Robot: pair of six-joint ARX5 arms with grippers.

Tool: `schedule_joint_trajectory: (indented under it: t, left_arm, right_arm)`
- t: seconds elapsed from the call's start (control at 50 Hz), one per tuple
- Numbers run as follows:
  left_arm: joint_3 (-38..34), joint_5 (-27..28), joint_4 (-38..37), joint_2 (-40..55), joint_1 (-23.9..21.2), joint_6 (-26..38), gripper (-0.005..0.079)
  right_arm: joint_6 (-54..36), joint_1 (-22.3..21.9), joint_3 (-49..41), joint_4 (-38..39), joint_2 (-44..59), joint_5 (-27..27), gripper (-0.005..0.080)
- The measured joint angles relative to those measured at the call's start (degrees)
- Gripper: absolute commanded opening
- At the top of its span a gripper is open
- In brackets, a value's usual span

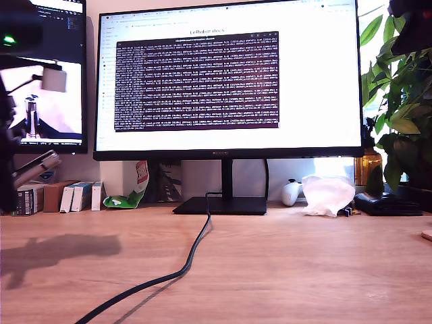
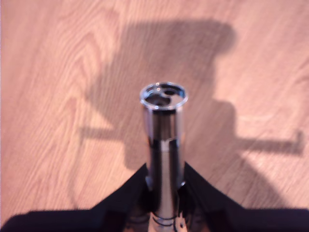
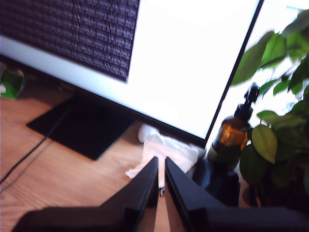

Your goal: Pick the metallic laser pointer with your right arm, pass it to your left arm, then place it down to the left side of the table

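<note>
The laser pointer [image 2: 163, 140] is clamped between the jaws of my first gripper [image 2: 163, 186], its silver barrel sticking out past the tips with the open end toward the table [image 2: 58, 96], held in the air above bare wood where its shadow falls. In the exterior view the same pointer [image 1: 34, 167] shows at about nine o'clock, tilted, at the blurred dark tip of the arm at that view's left edge, clear of the table [image 1: 283, 270].

My second gripper [image 3: 161, 181] holds nothing; its jaws are almost together, with only a thin slit between them. It points toward the monitor [image 3: 193, 63], the white cloth [image 3: 161, 152] and the amber bottle [image 3: 231, 133].

My judgement is that the pick and the hand-over are done, since the pointer sits in the arm at the exterior view's left and the other jaws are bare. What is left is lowering it, letting go and backing off.

For room: under the pointer the wood looks bare. In the exterior view, small boxes [image 1: 71, 197] stand behind the gripper at about nine o'clock, against the wall. The black cable [image 1: 175, 273] runs from the monitor foot [image 1: 221, 206] down to about seven o'clock, so the set-down should stay on the nine o'clock side of it. The table's side edge there is out of frame, so I cannot tell how near it is.
</note>
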Motion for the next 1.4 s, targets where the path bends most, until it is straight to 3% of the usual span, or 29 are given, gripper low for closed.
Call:
schedule_joint_trajectory:
  t: [0.32,0.46,0.98,1.4]
  left_arm:
    - [15.8,3.6,-14.7,15.4,4.0,-0.1,-0.0022]
    - [19.6,7.2,-16.9,19.5,4.8,-0.2,-0.0022]
    - [20.0,18.8,-17.4,24.7,8.3,-0.2,-0.0022]
    - [20.0,20.9,-15.4,25.0,11.0,-0.1,-0.0022]
  right_arm:
    - [0.0,0.0,0.0,0.0,0.0,-2.8,-0.0011]
    - [0.0,0.0,0.0,0.0,0.0,-3.0,-0.0011]
    - [0.0,0.0,0.0,-0.6,0.0,-4.0,-0.0011]
    - [0.0,0.0,0.0,-0.6,0.0,-4.1,-0.0011]
